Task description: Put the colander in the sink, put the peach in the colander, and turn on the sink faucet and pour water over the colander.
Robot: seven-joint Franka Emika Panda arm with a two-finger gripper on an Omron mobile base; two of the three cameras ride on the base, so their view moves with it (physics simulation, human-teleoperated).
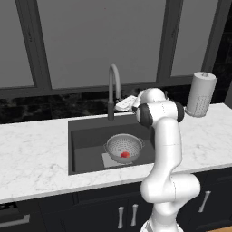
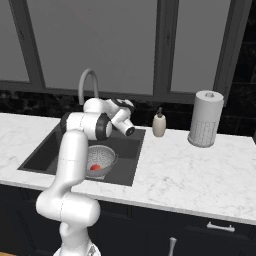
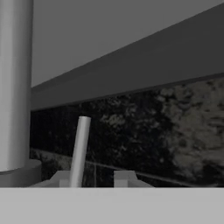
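We start with the bench [image 1: 31, 154], a white marble run under the windows, which carries the sink [image 1: 86, 145] sunk into it. The sink is there to catch the water, so we judge the first two steps done: the colander [image 1: 123, 148] sits upright on the basin floor, open side up, over the lighter drain plate and roughly under the spout's reach, and the peach [image 1: 125, 154] lies inside it on the perforated bottom (a round fruit, so no long axis to speak of).

The sink faucet [image 1: 112, 90] stands at the back edge of the basin. Its post runs vertical and its gooseneck arches forward toward the sink, so the outlet points down into the basin. In the hand view the thick pale column at left is the faucet body [image 3: 15, 83], and the thin pale rod beside it is what we take for the lever [image 3: 79, 151], standing nearly upright with a slight lean.

Our arm is folded over the sink with the end effector [image 3: 92, 178] brought up just to the right of the faucet base, presumably to work that lever. Its fingers [image 3: 124, 177] stand a little apart with the lever's foot near the left one; whether they touch it we cannot tell
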